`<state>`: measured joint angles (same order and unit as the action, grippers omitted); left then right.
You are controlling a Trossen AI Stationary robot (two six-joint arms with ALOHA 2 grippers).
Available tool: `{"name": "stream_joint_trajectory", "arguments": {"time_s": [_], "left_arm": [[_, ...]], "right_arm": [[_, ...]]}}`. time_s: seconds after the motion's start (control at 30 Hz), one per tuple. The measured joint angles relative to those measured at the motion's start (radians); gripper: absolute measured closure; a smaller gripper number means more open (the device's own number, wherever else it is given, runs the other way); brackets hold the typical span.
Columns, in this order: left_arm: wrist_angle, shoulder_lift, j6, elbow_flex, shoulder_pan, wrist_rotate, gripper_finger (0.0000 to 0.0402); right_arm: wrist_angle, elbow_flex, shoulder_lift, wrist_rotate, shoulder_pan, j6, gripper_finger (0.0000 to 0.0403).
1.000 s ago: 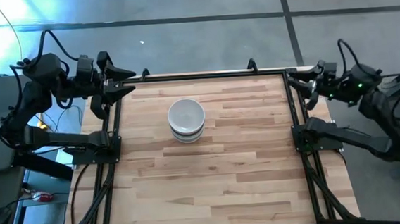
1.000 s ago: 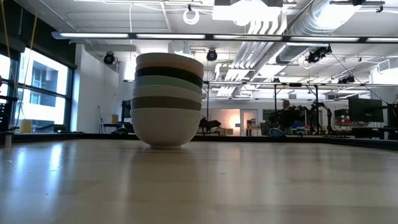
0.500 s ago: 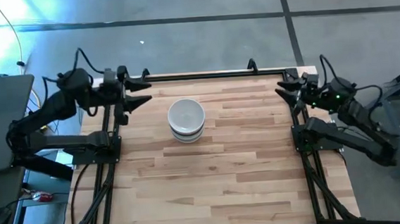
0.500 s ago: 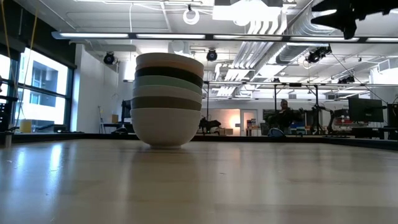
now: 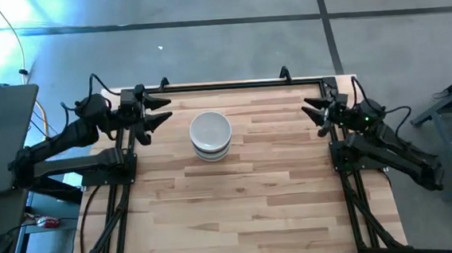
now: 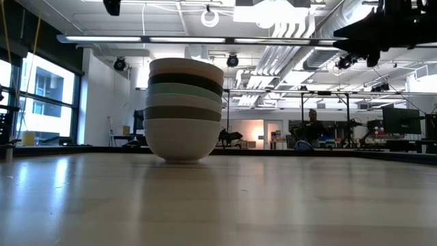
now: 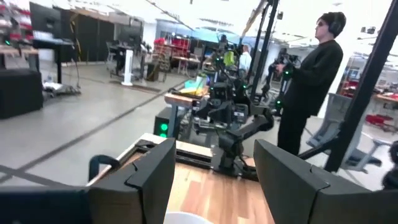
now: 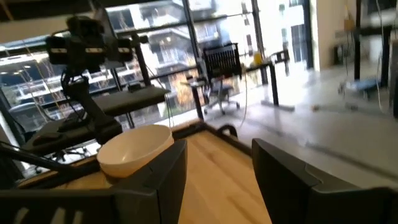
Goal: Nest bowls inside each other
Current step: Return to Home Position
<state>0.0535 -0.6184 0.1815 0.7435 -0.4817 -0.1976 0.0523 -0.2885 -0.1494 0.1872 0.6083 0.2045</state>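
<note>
the bowls [image 5: 211, 135] are nested on the counter [image 5: 247, 197] between the left end effector [image 5: 160, 113] and right end effector [image 5: 311, 111], both released and empty, and the tall stack could be toppled if clipped by a low arm.

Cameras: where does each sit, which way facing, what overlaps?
High: overhead, straight down on table; both arms, left end effector and right end effector open, flank the stack.
Low: table height, level across to the stack; arm parts at top edge.
Left wrist: faces the right arm and a person; own fingers.
Right wrist: faces the stack and left arm; own fingers.
Shared: wrist views face each other; high, low, right wrist show the stack.
</note>
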Motion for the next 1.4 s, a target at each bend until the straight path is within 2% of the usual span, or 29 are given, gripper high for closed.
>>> {"name": "stream_joint_trajectory", "arguments": {"time_s": [0.3,0.47,0.83,0.97,1.2,1.4], "left_arm": [[-0.119,0.025,-0.129,-0.126,-0.011,-0.003,0.0195],[-0.142,0.025,-0.219,-0.156,-0.011,-0.011,0.0195],[-0.257,0.059,-0.264,-0.261,-0.03,-0.024,0.0195],[-0.347,0.086,-0.241,-0.328,-0.05,-0.064,0.0195],[-0.593,0.096,-0.198,-0.496,-0.076,-0.062,0.0195],[-0.691,0.096,-0.156,-0.58,-0.113,-0.048,0.0195]], "right_arm": [[-0.454,0.278,0.043,0.052,0.0,-0.075,0.0231],[-0.429,0.273,0.047,0.052,-0.002,-0.157,0.0231],[-0.482,0.273,0.047,0.052,-0.002,-0.152,0.0231],[-0.48,0.273,0.047,0.052,-0.002,-0.141,0.0231],[-0.48,0.273,0.047,0.052,-0.002,-0.134,0.0231],[-0.479,0.273,0.047,0.052,-0.002,-0.123,0.0231]]}}
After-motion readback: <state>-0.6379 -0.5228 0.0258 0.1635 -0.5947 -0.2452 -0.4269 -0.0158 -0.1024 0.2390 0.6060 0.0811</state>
